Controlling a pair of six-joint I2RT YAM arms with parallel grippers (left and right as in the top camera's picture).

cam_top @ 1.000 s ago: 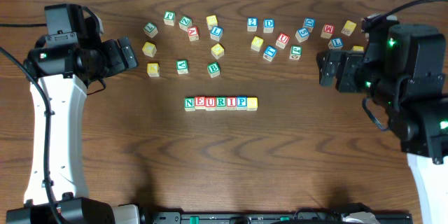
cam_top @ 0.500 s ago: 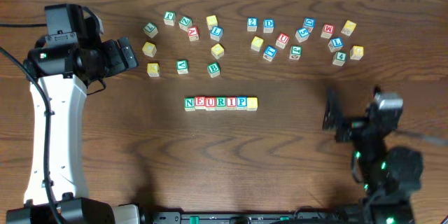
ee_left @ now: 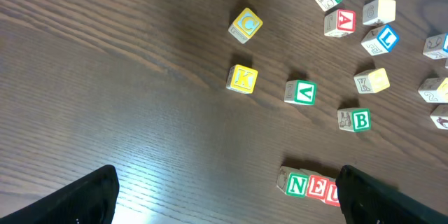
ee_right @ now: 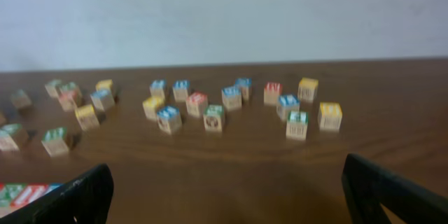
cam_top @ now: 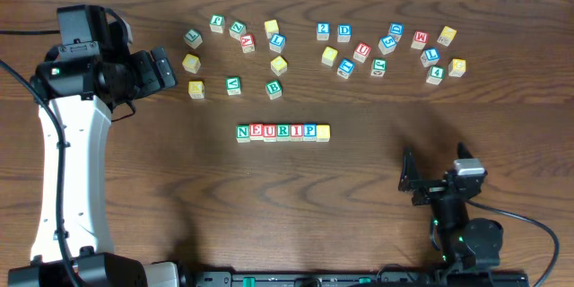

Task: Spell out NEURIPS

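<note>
**Entry 1: NEURIPS row [cam_top: 282, 132].** Seven cubes touch side to side in one straight line on the table [cam_top: 296, 206]. From overhead they read N, E, U, R, I, P. The seventh cube, at the P end, shows a yellowish top whose letter I cannot read. The cubes sit flush so that the word reads as one unit. I judge the spelling complete, subject to that last face.

**Entry 2: spare cubes.** There are two loose scatters beyond the row, on its far side. One lies off the N end, with the V cube [cam_top: 233, 85] and B cube [cam_top: 273, 89] nearest the row. The other lies off the yellowish end and includes a red U cube [cam_top: 361, 51]. Every spare stands apart from the row, so no stray letter joins the word.

**Entry 3: my left gripper [cam_top: 164, 68].** Its jaws are spread wide with nothing between them. It hangs well off the row's N end, just beside the nearer scatter, with the fingers pointing toward it. Its wrist view takes in only the N, the E and part of the U of the row.

**Entry 4: my right gripper [cam_top: 410, 179].** Its jaws are spread wide and empty. It sits on the near side of the row, past the yellowish end and well apart from it. The arm is folded low over its base, and the wrist camera looks level across the table. I judge this a parked pose.
</note>
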